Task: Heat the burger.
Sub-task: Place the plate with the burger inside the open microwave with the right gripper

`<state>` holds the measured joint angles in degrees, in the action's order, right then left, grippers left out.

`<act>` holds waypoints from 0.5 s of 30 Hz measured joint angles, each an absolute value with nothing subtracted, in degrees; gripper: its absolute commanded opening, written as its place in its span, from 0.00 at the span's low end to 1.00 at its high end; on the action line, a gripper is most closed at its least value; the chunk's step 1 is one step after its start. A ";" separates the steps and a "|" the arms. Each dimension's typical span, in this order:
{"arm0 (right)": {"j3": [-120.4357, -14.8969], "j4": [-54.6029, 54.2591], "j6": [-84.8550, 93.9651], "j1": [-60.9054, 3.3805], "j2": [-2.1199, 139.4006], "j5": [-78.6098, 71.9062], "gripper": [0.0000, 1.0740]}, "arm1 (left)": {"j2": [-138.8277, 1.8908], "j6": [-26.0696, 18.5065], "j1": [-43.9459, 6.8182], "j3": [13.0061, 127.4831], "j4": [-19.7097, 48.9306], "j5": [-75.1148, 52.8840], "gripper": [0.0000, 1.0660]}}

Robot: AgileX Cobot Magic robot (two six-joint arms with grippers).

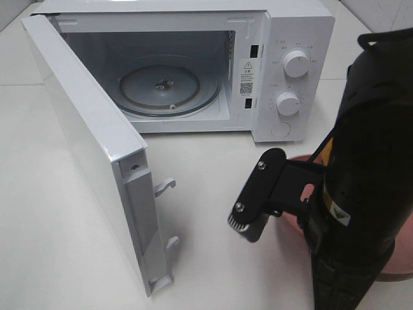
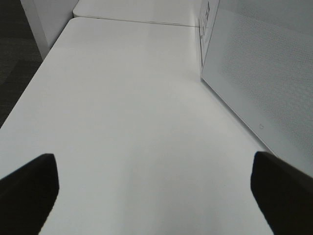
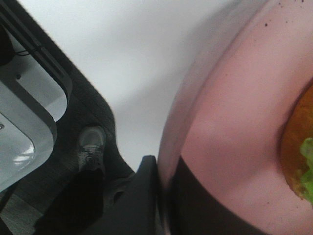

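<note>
Pinching the rim of a pink plate (image 3: pixel 230 107), the right gripper (image 3: pixel 164 200) sits nearest the high camera, at about four o'clock in that view. Its jaws are closed tight on the plate's edge. The burger (image 3: pixel 299 156) rests on that plate. Only a sliver of it shows in the right wrist view, an orange-brown bun with green lettuce, and the black arm hides it from the high camera. Whether the plate rests on the white table (image 1: pixel 39 258) or hangs just above it cannot be told. The left gripper (image 2: pixel 154 188) appears only in its own wrist view. Its jaws are spread wide over bare table with nothing between them, and what looks like the microwave door (image 2: pixel 264 73) is close beside it.

Farther back in the high view, at about nine o'clock, that door stands swung wide open. Farthest, at twelve o'clock, the microwave (image 1: pixel 284 39) cavity holds only its glass turntable (image 1: pixel 169 87). Two round knobs (image 1: pixel 296 63) sit on the panel at one o'clock.

Judging progress, opening the door and taking hold of the plate look done. Remaining steps are to carry the plate onto the turntable, let go, withdraw, close the door and set the knobs. The task seems early, perhaps a third through.
</note>
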<state>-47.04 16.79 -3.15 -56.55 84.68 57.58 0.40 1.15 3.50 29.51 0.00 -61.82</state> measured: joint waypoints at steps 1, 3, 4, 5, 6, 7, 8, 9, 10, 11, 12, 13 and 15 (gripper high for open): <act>-47.04 16.96 -2.35 -57.81 84.68 57.58 0.00 | 0.40 1.15 3.50 29.51 0.00 -61.82 0.94; -47.04 18.16 -1.09 -59.36 84.68 57.35 0.00 | 0.40 1.15 3.50 29.51 0.00 -61.82 0.94; -47.04 20.45 0.00 -60.68 84.68 57.18 0.00 | 0.40 1.15 3.50 29.51 0.00 -61.82 0.94; -47.04 20.45 0.00 -60.68 84.68 57.18 0.00 | 0.40 1.15 3.50 29.51 0.00 -61.82 0.94; -47.04 21.77 0.40 -61.13 84.68 57.18 0.00 | 0.40 1.15 3.50 29.51 0.00 -61.82 0.94; -47.04 24.24 2.18 -61.59 84.68 57.18 0.00 | 0.40 1.15 3.50 29.51 0.00 -61.82 0.94; -47.04 24.24 2.18 -61.59 84.68 57.18 0.00 | 0.40 1.15 3.50 29.51 0.00 -61.82 0.94; -47.04 26.18 4.53 -61.71 84.68 56.72 0.00 | 0.40 1.15 3.50 29.51 0.00 -61.82 0.94; -47.04 26.18 4.53 -61.71 84.68 56.72 0.00 | 0.40 1.15 3.50 29.51 0.00 -61.82 0.94; -47.04 26.99 5.67 -61.71 84.68 56.26 0.00 | 0.40 1.15 3.50 29.51 0.00 -61.82 0.94; -47.04 27.62 8.94 -61.71 84.68 55.06 0.00 | 0.40 1.15 3.50 29.51 0.00 -61.82 0.94; -47.04 27.62 8.94 -61.71 84.68 55.06 0.00 | 0.40 1.15 3.50 29.51 0.00 -61.82 0.94; -47.04 27.79 13.75 -61.71 84.68 53.23 0.00 | 0.40 1.15 3.50 29.51 0.00 -61.82 0.94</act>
